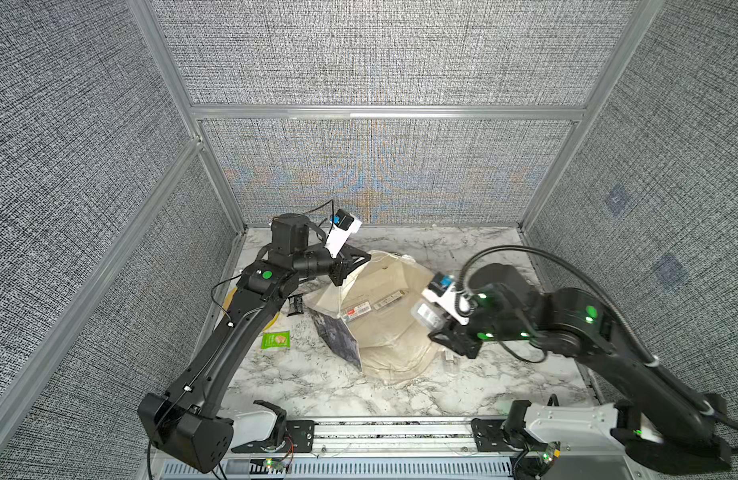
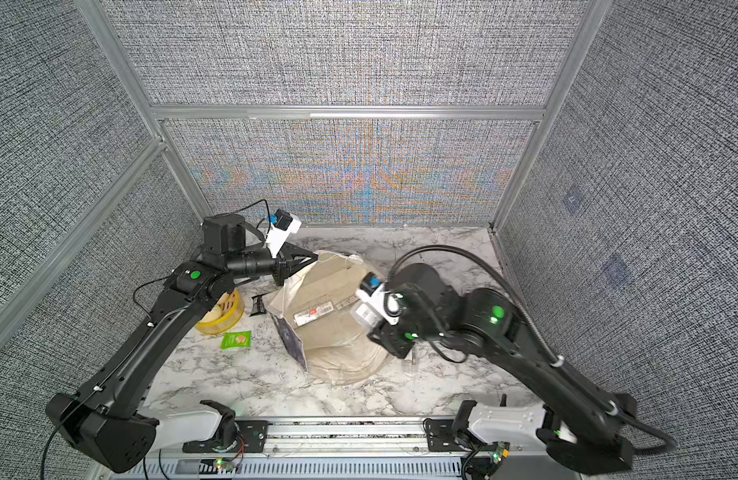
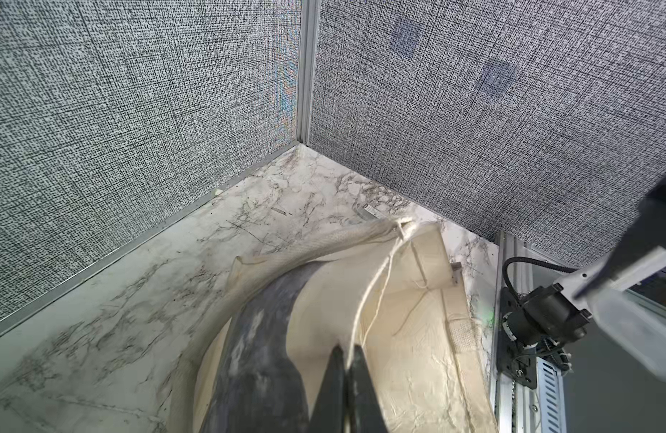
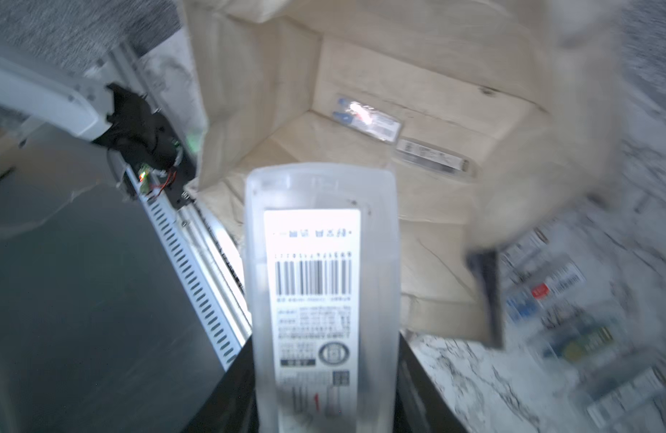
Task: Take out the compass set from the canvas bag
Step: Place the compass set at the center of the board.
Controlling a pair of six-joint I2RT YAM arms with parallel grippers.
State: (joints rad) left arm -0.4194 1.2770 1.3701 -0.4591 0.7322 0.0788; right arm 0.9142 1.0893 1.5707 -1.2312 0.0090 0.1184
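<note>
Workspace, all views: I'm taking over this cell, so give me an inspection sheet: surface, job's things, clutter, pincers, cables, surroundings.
Surface: marble-patterned table, no spills seen.
Job's things: canvas bag lies open; compass set, a translucent labelled case, held above its edge; two flat packets inside.
Clutter: yellow round container, green packet, black packet beside the bag.
Pincers: left pincer shut on the bag's rim; right pincer shut on the compass set.
Cables: looping black hose, thin black wire, both off the bag.
Surroundings: grey woven panels in aluminium framing.

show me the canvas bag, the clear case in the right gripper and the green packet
canvas bag (image 1: 400, 353): a top view, cream side wall
clear case (image 4: 318, 270): right wrist view, barcode label
green packet (image 2: 236, 340): a top view, its middle
</note>
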